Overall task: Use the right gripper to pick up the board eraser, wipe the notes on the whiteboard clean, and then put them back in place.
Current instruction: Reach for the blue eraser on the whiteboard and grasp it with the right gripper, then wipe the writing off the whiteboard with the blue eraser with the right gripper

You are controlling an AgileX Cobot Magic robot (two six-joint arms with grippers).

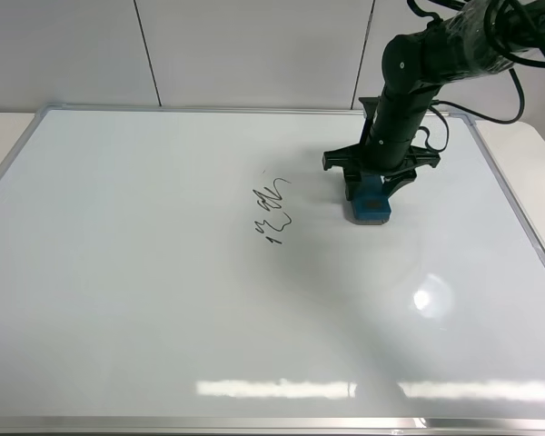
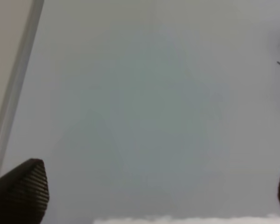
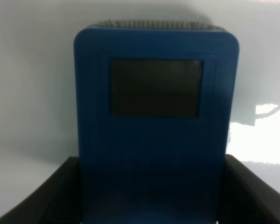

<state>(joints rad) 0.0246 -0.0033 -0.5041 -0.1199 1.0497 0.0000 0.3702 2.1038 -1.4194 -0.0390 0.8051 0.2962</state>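
Whiteboard (image 1: 163,300) fills the view, silver frame, glare spots near its near edge. My right gripper (image 1: 371,193) is down over the board's far-right part, fingers (image 3: 42,200) clenched on both long sides of the board eraser (image 1: 370,207). Eraser sits flat on the board surface, grey patch up, inside the frame. Notes (image 1: 272,211), a black scribble, near the board's middle, apart from the eraser, unwiped. My left gripper (image 2: 151,191) hangs over the board's left frame edge, fingers spread wide, holding nothing
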